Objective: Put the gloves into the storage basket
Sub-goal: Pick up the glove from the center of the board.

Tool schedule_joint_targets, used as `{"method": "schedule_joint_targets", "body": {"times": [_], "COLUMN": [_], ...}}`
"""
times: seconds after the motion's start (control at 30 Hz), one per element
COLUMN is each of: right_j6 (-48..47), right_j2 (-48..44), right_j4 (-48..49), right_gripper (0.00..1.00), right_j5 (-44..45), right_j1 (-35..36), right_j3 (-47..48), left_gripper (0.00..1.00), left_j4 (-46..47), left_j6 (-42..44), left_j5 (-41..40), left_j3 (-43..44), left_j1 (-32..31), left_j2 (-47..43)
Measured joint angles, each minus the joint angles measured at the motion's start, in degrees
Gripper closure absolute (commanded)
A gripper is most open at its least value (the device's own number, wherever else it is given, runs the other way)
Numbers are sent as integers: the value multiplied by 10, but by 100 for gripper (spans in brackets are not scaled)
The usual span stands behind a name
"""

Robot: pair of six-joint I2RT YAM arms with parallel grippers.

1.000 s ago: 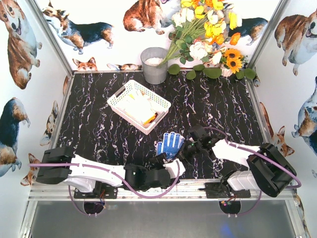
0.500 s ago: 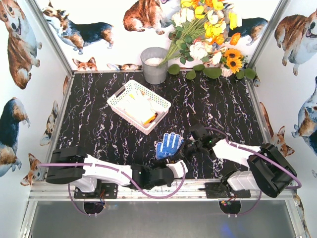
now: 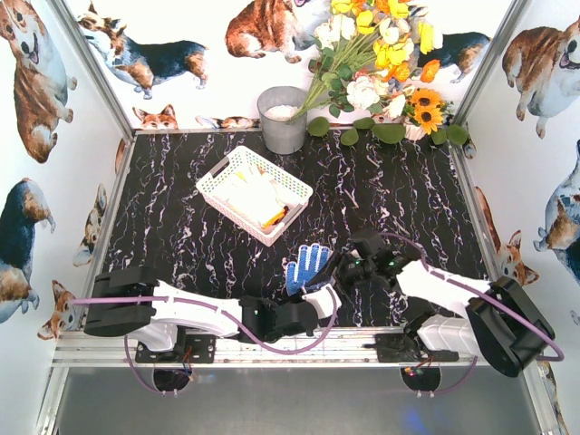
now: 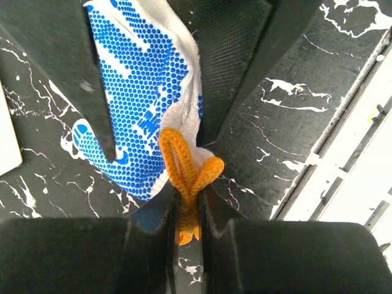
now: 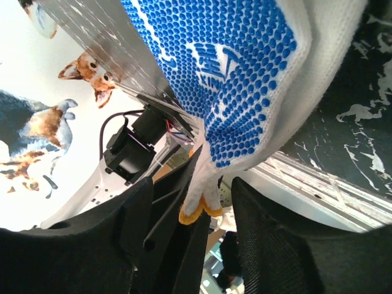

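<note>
A white knit glove with a blue-dotted palm [image 3: 306,265] hangs just above the table's near edge, between both arms. My left gripper [image 3: 314,303] is shut on its orange cuff [image 4: 187,174], which is pinched between the jaws [image 4: 187,211]. My right gripper [image 3: 343,271] is open, its fingers [image 5: 275,233] standing apart on either side of the glove [image 5: 233,73] without pressing it. The white lattice storage basket [image 3: 210,186] sits left of centre. More white gloves [image 3: 249,195] with orange trim lie inside it.
A grey metal bucket [image 3: 283,119] stands behind the basket at the back wall. A bunch of flowers [image 3: 381,63] leans at the back right. The metal frame rail [image 3: 362,344] runs along the near edge under both arms.
The left gripper has moved in from the left and shut on the glove's orange cuff. The right gripper, shut on the glove before, has opened. The glove has shifted slightly towards the near edge.
</note>
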Motion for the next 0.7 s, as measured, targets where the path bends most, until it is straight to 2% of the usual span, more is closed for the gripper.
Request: {"method": "schedule_joint_targets", "body": {"times": [0.1,0.37,0.7], "right_j6": [3,14,15], "right_j2": [-21,-55,-40], "right_j4": [0,-2,73], "right_gripper": [37,37,37], "right_j5": [19,80,162], "right_j1": [-1,-2,6], "right_j3": [-6,-39,-73], "left_gripper": [100,100,100], "left_j4": [-4,-13,-10], "left_j6": [-25,-82,-88], "left_j5": [4,19,65], "left_j3": [0,4,6], "left_j1": [6,31,39], "left_j2": [-2,-29,-49]}}
